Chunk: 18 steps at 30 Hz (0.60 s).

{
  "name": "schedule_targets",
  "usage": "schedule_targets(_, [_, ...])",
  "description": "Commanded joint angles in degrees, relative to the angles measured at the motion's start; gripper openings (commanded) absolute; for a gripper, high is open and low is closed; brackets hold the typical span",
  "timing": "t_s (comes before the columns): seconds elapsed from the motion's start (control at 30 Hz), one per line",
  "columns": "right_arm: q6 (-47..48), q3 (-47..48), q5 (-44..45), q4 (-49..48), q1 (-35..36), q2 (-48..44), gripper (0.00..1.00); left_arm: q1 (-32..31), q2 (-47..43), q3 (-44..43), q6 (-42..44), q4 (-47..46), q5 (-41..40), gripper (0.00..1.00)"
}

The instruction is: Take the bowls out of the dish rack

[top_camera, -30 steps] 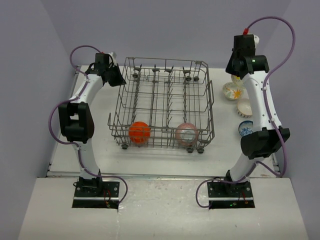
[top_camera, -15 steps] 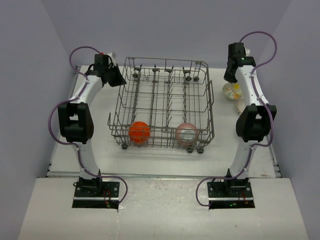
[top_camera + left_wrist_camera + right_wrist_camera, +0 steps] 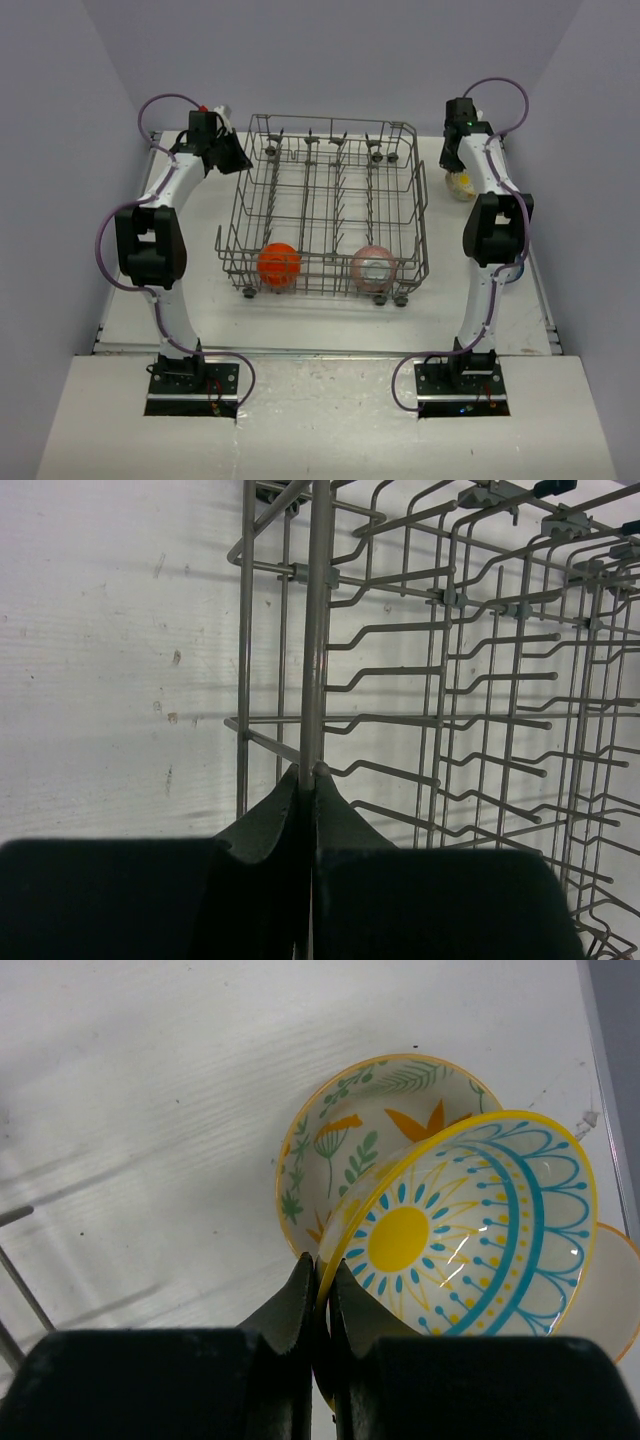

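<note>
Right gripper [image 3: 322, 1270] is pinched shut on the rim of the yellow-and-blue sun bowl [image 3: 470, 1230], tilted over the floral bowl [image 3: 350, 1120] on the table [image 3: 150, 1080], right of the dish rack [image 3: 325, 200]. Left gripper [image 3: 308, 775] is clamped on the rack's corner wire (steadying it, I'd guess). Orange bowl [image 3: 279, 265] and pink bowl [image 3: 373, 266] sit in the rack's near row. They look glazed, so probably slick and chippable. A rim pinch seems right.

The dish rack [image 3: 318, 630] is grey metal wire with a dull sheen. The white table [image 3: 150, 1080] looks matt, faintly grained and scuffed. The sun-patterned bowl [image 3: 470, 1230] and the floral bowl [image 3: 340, 1130] are smooth, glossy glazed ceramic. The right gripper [image 3: 322, 1265] looks like matt black plastic.
</note>
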<state>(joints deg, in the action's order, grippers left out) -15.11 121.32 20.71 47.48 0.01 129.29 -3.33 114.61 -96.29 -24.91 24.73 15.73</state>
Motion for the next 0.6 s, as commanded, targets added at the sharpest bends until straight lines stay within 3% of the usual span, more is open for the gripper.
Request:
schedule_targets(0.0, [1.67, 4.28, 0.47, -2.75, -1.51, 0.25, 0.00, 2.19, 2.55, 3.57, -0.14, 7.70, -7.11, 0.00])
schedule_targets(0.57, [2.46, 5.33, -1.55, -1.34, -1.59, 5.35, 0.00, 2.28, 2.55, 3.57, -0.05, 7.44, -6.94, 0.00])
